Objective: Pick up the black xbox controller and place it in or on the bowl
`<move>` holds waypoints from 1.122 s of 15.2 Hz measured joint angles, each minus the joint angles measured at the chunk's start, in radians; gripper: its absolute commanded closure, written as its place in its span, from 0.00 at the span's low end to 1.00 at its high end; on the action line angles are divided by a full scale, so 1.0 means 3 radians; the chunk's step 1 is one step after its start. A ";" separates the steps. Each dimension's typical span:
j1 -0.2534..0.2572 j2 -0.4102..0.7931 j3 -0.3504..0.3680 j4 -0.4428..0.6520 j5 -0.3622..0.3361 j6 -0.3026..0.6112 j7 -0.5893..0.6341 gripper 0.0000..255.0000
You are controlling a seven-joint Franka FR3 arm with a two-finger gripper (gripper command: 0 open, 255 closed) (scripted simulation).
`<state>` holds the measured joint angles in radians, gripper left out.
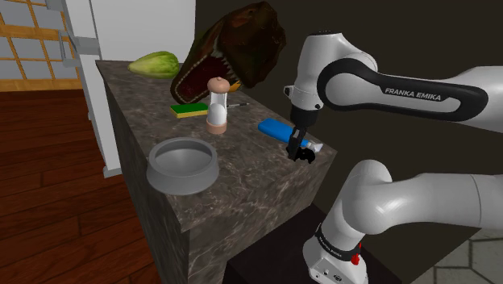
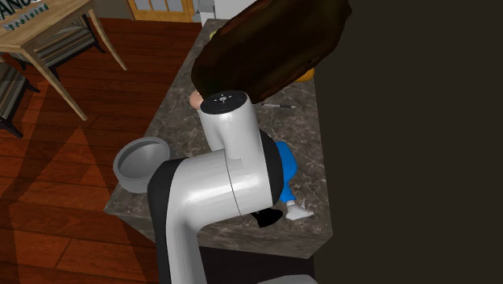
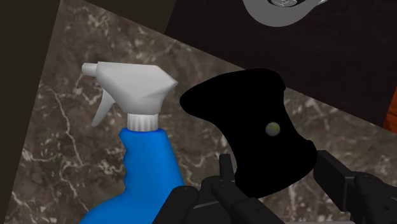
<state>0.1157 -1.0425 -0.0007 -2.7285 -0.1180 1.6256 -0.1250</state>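
The black xbox controller (image 3: 254, 130) lies flat on the marble counter, right beside the white nozzle of a blue spray bottle (image 3: 143, 172). My gripper (image 3: 272, 167) is down over it, with one finger (image 3: 224, 175) against one side of its body and the other finger (image 3: 334, 178) against the opposite side, clasping it. In the shoulder view the gripper (image 1: 301, 153) sits low at the counter's corner nearest the stand and partly hides the controller. The grey bowl (image 1: 181, 165) stands upright near the counter's front edge, well to the shoulder view's left of the gripper. In the second exterior view the bowl (image 2: 139, 161) is at the counter's left edge.
The blue spray bottle (image 1: 276, 129) lies just behind the gripper. A white and pink shaker (image 1: 216, 105), a green and yellow sponge (image 1: 189, 110) and a pen (image 1: 238, 105) sit mid-counter. A brown dinosaur head (image 1: 234, 48) and a green cabbage (image 1: 155, 64) are at the back.
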 measured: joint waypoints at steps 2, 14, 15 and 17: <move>0.0000 0.0000 0.0000 0.0000 0.0000 0.0000 0.0000 1.00; -0.0006 0.0105 0.0010 0.0492 0.0008 -0.0387 -0.0046 1.00; -0.0005 0.0107 0.0015 0.0539 0.0012 -0.0432 -0.0047 1.00; -0.0007 0.0138 0.0016 0.0633 0.0012 -0.0495 -0.0055 1.00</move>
<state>0.1137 -1.0012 0.0039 -2.5386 -0.1144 1.4770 -0.1416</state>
